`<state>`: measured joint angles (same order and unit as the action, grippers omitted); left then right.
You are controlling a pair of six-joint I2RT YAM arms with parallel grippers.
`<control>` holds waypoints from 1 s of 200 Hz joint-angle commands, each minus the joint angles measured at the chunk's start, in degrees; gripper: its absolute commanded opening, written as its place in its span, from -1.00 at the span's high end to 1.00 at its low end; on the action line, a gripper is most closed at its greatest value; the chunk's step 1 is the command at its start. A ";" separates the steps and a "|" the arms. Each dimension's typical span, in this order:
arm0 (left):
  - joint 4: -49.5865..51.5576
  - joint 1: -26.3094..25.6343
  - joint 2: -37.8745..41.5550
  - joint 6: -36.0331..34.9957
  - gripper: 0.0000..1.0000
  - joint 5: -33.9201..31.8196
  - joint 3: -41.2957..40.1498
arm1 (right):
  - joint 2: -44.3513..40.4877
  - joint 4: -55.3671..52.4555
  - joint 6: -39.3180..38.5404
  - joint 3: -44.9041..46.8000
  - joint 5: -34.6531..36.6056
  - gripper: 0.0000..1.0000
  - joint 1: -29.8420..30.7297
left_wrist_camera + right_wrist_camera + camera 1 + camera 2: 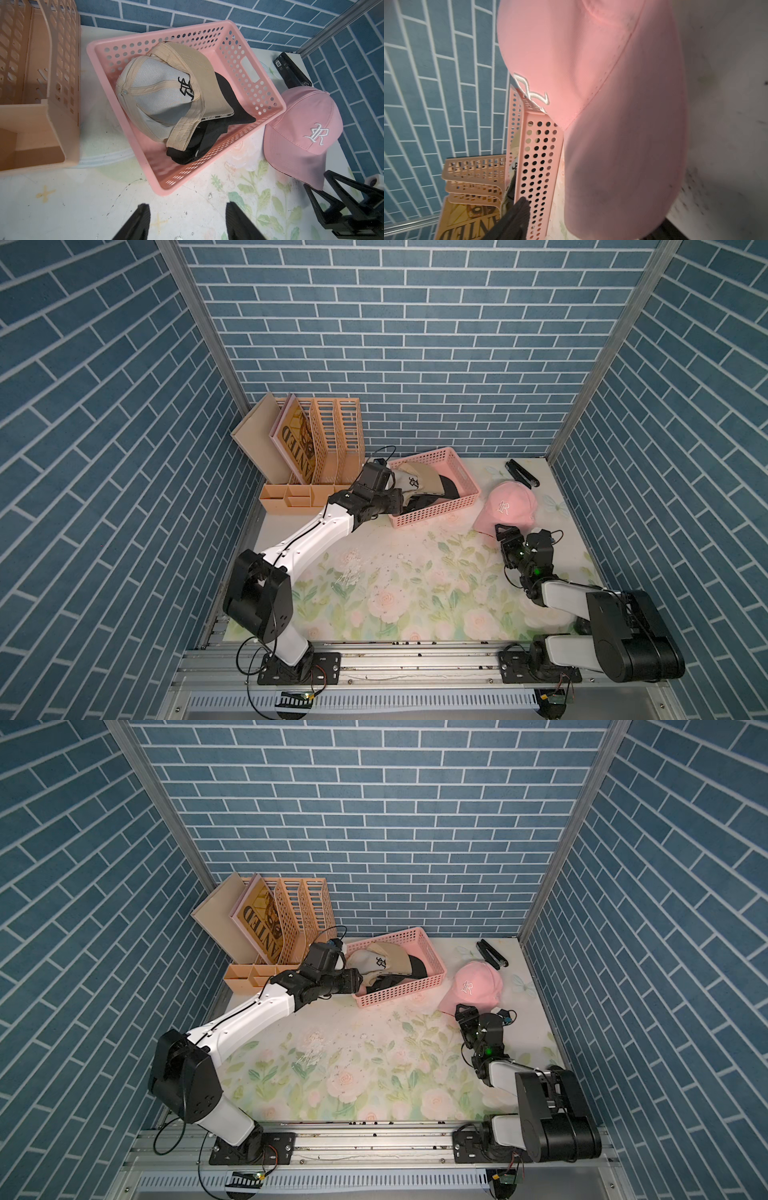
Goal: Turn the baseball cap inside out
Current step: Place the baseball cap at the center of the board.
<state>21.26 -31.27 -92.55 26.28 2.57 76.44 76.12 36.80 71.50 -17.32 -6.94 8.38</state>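
the pink baseball cap [510,506] sits crown up on the floral table [395,572], near the right rear corner. its white embroidered letter faces outward and its brim points toward the front edge. it is right side out. the right gripper [506,531] is low at the front of the brim. its fingers [324,180] are spread apart, with the brim edge between them, and they are not clamped on it. in the right wrist view the cap [612,104] fills most of the frame.

the left gripper [187,205] hovers over the near left side of the pink basket [436,512], which stands at the middle of the rear edge. its fingers are parted and hold nothing. inside the basket lies a beige cap [158,87] with its pale lining and taped seams showing outward. it rests on a black cap [228,104].

a black stapler [521,474] lies by the rear edge, just behind the pink cap. an orange file organizer [336,439] holding a "wanted" book [297,443] fills the left rear corner.
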 commanded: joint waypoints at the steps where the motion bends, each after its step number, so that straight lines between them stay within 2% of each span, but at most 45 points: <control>1: 0.37 0.00 0.58 -0.96 -0.24 -0.77 -0.17 | 0.87 -16.18 -6.47 -4.49 2.28 -0.62 4.38; 38: -0.08 0.01 0.46 -0.95 -0.25 -0.05 -0.02 | 5.65 -17.56 -6.03 -8.14 1.14 -0.63 12.75; 62: -0.16 0.06 0.36 -1.06 -0.24 0.37 0.28 | 5.84 -20.69 -8.35 -12.68 0.84 -0.64 14.34; 97: -0.60 0.00 -0.08 -0.99 -0.24 1.30 0.61 | 5.45 -32.18 -16.12 -22.35 2.28 -0.65 12.94; 124: -0.56 0.03 0.18 -1.59 -0.24 -0.28 0.94 | 3.43 -34.25 -19.05 -23.70 1.42 -0.66 7.39; 138: 0.80 0.11 -0.65 -2.54 -0.24 -2.73 2.58 | 3.66 -35.98 -23.56 -26.93 2.27 -0.65 6.26; 156: 2.90 0.12 -1.61 -4.09 -0.24 -6.59 5.34 | 5.16 -41.54 -30.13 -33.08 8.27 -0.64 6.35; 200: 5.38 1.01 -2.96 -6.34 -0.27 -10.48 10.23 | 3.04 -44.59 -35.27 -35.72 14.76 -0.63 5.32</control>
<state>23.88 -30.96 -94.26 22.46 -3.90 83.72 80.40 -2.17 43.09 -51.20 1.98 14.33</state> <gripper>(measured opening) 0.631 0.821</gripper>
